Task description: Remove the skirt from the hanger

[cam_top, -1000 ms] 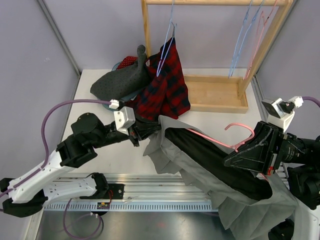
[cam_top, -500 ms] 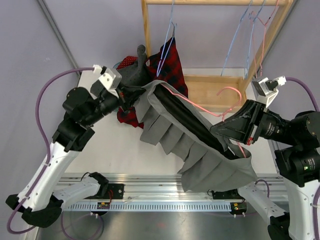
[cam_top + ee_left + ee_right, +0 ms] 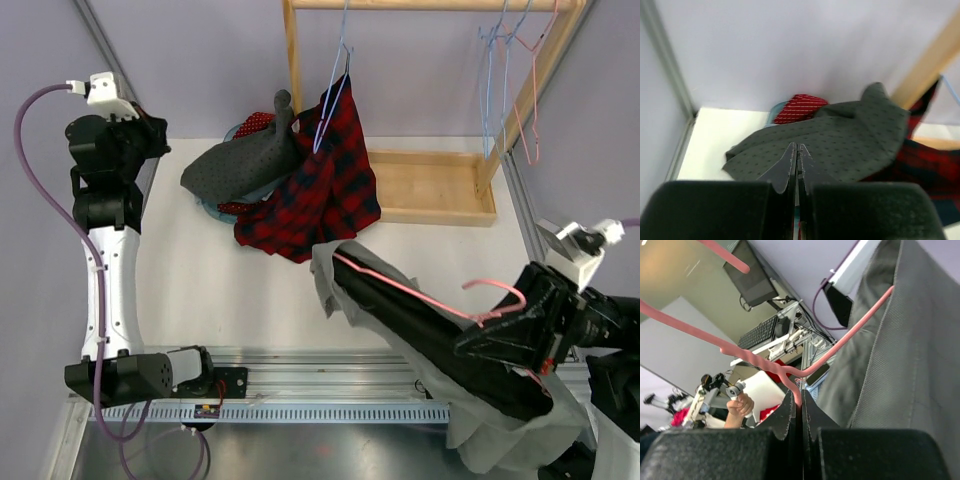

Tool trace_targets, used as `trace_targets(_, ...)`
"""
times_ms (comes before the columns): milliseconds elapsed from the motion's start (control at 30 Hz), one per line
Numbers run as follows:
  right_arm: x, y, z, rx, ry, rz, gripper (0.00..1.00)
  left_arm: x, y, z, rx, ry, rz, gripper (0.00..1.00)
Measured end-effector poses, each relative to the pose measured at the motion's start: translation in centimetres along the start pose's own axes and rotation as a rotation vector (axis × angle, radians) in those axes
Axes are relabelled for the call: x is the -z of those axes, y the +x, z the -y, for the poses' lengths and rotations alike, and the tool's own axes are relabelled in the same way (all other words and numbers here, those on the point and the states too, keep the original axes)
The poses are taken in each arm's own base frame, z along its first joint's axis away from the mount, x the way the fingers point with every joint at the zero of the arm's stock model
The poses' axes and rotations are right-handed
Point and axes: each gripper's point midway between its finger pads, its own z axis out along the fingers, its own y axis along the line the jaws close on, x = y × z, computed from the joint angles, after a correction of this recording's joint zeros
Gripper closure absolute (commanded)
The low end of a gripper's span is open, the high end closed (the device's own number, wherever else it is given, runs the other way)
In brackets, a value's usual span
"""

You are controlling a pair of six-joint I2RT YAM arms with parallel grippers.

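Left arm is swinging left and back, away from the skirt (image 3: 430, 335). It was holding the waistband half a second ago and is now standing upright at the far left corner of the table (image 3: 220, 280). The left gripper (image 3: 152, 138) is pointing toward the middle, and in the wrist view its fingers (image 3: 790, 157) are pressing together with nothing between them.

The skirt is sagging lower than before, toward the near right. It is still riding on the pink hanger (image 3: 400, 287): grey pleats outside, black lining showing. Its upper end is held above the table just in front of the plaid garment (image 3: 325, 190), and the rest is trailing down past the front rail.

The right gripper (image 3: 478, 325) is also sitting lower and nearer than half a second ago. It is pinching the hanger at the neck below the hook. The right wrist view is showing the fingertips (image 3: 790, 407) closing on the pink wire, with grey skirt fabric just beside them.

At the back, a dotted grey cloth (image 3: 240, 165) is lying beside the plaid garment, which is hanging from the wooden rack (image 3: 430, 190). Spare hangers (image 3: 505, 80) are dangling from the rail's right end.
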Motion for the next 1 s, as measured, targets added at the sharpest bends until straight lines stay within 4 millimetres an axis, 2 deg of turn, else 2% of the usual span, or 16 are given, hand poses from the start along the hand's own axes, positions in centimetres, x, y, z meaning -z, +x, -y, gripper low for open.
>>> trace_targets(67,0.5,0.7,-1.7,0.051,-0.031,-0.014,1.0,-0.1,0.0,-1.1,0.027,-0.027,-0.001,1.0)
trace_targets(167,0.7,0.6,-3.2,0.1,-0.051,-0.01,1.0,0.1,-0.1,0.7,0.058,0.07,0.01,1.0)
trace_targets(200,0.7,0.4,-3.5,0.111,-0.055,-0.008,1.0,0.3,0.2,1.8,0.072,0.13,0.012,0.95)
trace_targets(233,0.7,0.3,-3.6,0.119,-0.058,-0.006,1.0,0.7,0.8,3.0,0.085,0.192,0.01,0.86)
trace_targets(267,0.6,0.1,-3.6,0.124,-0.061,-0.005,1.0,1.4,1.6,4.3,0.097,0.256,-0.001,0.69)
trace_targets(300,0.5,-0.1,-3.5,0.124,-0.063,-0.004,1.0,2.1,2.3,5.7,0.105,0.326,-0.015,0.38)
trace_targets(333,0.4,-0.3,-3.3,0.124,-0.065,-0.003,1.0,3.1,2.8,7.5,0.111,0.408,-0.023,0.28)
trace_targets(400,0.0,-0.8,-2.5,0.108,-0.066,-0.005,1.0,5.5,3.1,11.0,0.118,0.581,-0.021,0.19)
trace_targets(500,-0.5,-1.4,-1.0,0.065,-0.057,-0.014,1.0,9.9,2.6,15.0,0.122,0.817,0.007,0.18)
trace_targets(567,-0.8,-1.8,0.0,0.04,-0.052,-0.017,1.0,12.8,1.4,17.2,0.105,0.967,0.041,0.18)
trace_targets(633,-1.1,-2.2,0.7,0.026,-0.048,-0.018,1.0,15.3,0.6,18.9,0.077,1.085,0.057,0.19)
trace_targets(733,-1.3,-2.6,1.4,0.015,-0.045,-0.019,1.0,18.6,0.7,21.2,0.051,1.248,0.032,0.2)
trace_targets(833,-1.5,-2.9,1.5,0.017,-0.047,-0.018,1.0,21.1,1.5,23.0,0.043,1.383,-0.016,0.19)
trace_targets(1000,-1.5,-3.0,1.2,0.034,-0.057,-0.014,1.0,23.0,3.1,24.5,0.028,1.494,-0.071,0.18)
